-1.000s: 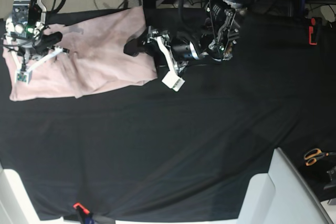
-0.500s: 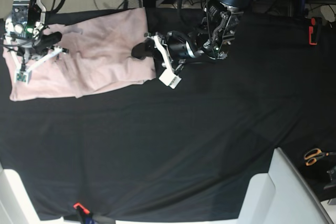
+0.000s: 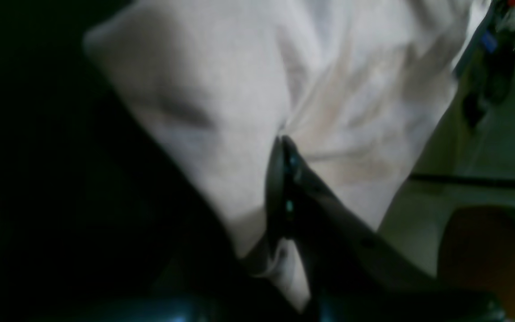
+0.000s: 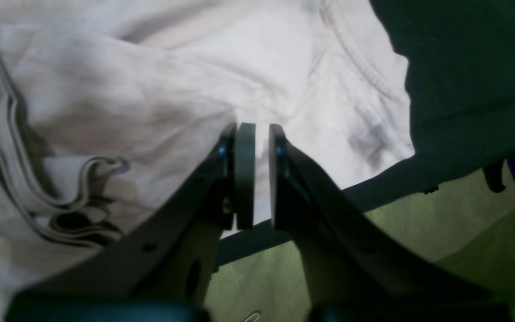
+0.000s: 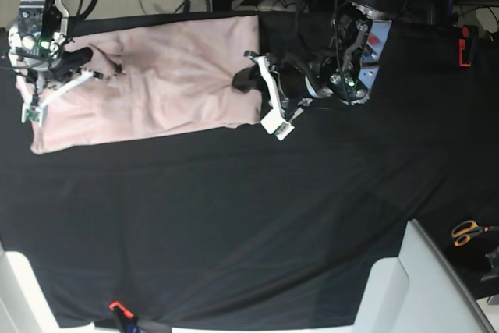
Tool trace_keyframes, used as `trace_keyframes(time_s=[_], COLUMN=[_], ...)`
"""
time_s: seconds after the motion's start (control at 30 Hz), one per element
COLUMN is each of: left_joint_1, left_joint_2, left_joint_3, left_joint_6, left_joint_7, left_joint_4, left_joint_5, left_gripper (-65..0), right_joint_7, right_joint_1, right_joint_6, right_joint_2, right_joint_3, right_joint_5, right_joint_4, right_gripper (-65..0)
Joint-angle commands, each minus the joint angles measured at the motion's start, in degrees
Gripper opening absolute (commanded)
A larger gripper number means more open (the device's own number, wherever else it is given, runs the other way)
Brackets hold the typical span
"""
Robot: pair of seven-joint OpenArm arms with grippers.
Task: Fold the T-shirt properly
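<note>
The pale pink T-shirt (image 5: 171, 76) lies stretched along the back left of the black cloth. My left gripper (image 5: 243, 81) is at its right edge, shut on a pinch of fabric. The left wrist view shows the closed fingertips (image 3: 284, 143) biting into the T-shirt (image 3: 195, 89). My right gripper (image 5: 100, 62) is at the shirt's left part, near the collar. In the right wrist view its pads (image 4: 245, 170) stand a narrow slit apart, with the T-shirt (image 4: 150, 67) nearly flat beneath the gripper's (image 4: 257, 129) tips. The ribbed collar (image 4: 365, 71) lies just right of it.
The black table cloth (image 5: 234, 216) covers the whole table. Orange-handled scissors (image 5: 468, 232) lie at the right edge. A white bin (image 5: 421, 286) stands at the front right. A red clamp (image 5: 465, 46) sits at the back right, another (image 5: 117, 307) at the front edge.
The left gripper closed on the shirt's right edge and pulled it rightward, drawing the shirt longer and flatter. The right gripper stayed shut and barely moved.
</note>
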Motion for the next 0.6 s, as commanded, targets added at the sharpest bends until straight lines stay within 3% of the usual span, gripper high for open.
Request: trace_keyframes(time_s=[0.0, 0.3, 0.57], left_joint_1=[-0.9, -0.9, -0.9], left_joint_2=[-0.8, -5.3, -6.9], left_joint_3=[-0.1, -0.2, -0.2], left_joint_6=[-0.5, -0.5, -0.5], left_joint_7=[-0.4, -0.4, -0.4], left_joint_4=[1.7, 2.8, 2.9], left_joint_5=[-0.6, -0.5, -0.5], left_gripper=[-65.0, -65.0, -65.0], right_joint_7=[0.8, 0.8, 0.8], right_joint_1=[0.2, 0.2, 0.2], right_joint_6=[-0.2, -0.2, -0.2], right_joint_2=[0.4, 0.2, 0.1], right_joint_3=[0.4, 0.2, 0.0], right_joint_5=[-0.5, -0.5, -0.5], right_joint_4=[0.9, 0.9, 0.9], right_gripper=[-59.9, -59.9, -59.9])
